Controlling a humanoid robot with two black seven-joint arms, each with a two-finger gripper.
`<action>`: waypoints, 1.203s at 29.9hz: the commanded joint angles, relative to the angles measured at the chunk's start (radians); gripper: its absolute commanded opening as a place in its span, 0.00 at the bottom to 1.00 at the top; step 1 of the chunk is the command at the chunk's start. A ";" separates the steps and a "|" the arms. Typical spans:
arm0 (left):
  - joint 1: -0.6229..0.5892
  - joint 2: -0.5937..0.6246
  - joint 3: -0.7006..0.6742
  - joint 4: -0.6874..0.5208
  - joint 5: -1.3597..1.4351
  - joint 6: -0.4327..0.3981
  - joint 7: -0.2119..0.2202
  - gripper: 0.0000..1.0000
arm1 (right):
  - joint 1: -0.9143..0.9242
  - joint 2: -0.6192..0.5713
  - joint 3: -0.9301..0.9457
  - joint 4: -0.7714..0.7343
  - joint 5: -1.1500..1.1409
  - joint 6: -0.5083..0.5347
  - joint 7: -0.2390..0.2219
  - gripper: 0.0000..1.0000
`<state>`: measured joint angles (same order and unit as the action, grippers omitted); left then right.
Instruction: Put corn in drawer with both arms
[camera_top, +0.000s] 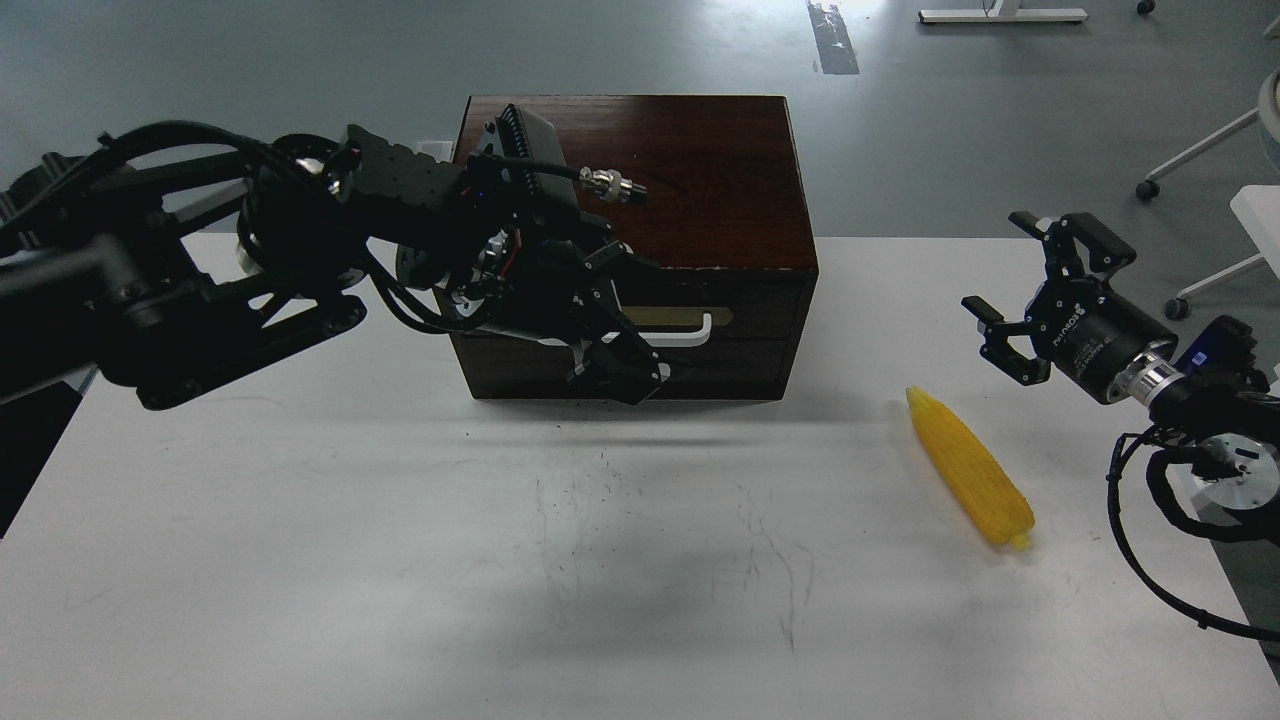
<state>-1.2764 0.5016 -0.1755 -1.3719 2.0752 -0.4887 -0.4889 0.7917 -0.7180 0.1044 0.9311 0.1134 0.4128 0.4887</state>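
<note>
The yellow corn (968, 465) lies on the white table at the right, tip pointing up-left. The drawer (765, 300) is the upper front of the dark brown cabinet and looks pushed in; its white bar handle (690, 332) shows on a beige plate. My left gripper (628, 320) is in front of the handle's middle. Its fingers are spread, one above and one below the bar, and they hide that part. My right gripper (1012, 290) hovers open and empty above the table, up and to the right of the corn and apart from it.
The plain dark panel (745, 372) sits below the drawer. The cabinet top (700, 170) stands at the table's back centre. My left arm's cable connector (612, 185) reaches over it. The table's right edge (1215, 560) runs close to my right arm.
</note>
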 joint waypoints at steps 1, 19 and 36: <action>-0.021 -0.026 0.053 0.048 0.052 0.000 0.000 0.99 | -0.002 -0.003 0.000 0.000 0.000 0.000 0.000 1.00; -0.063 -0.112 0.162 0.157 0.102 0.000 0.000 0.99 | -0.002 -0.011 0.001 0.000 0.000 0.000 0.000 0.99; -0.051 -0.117 0.205 0.175 0.100 0.000 0.000 0.99 | -0.006 -0.012 0.000 0.000 0.000 0.000 0.000 0.99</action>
<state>-1.3289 0.3850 0.0290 -1.1961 2.1751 -0.4887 -0.4886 0.7867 -0.7304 0.1043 0.9311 0.1135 0.4126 0.4887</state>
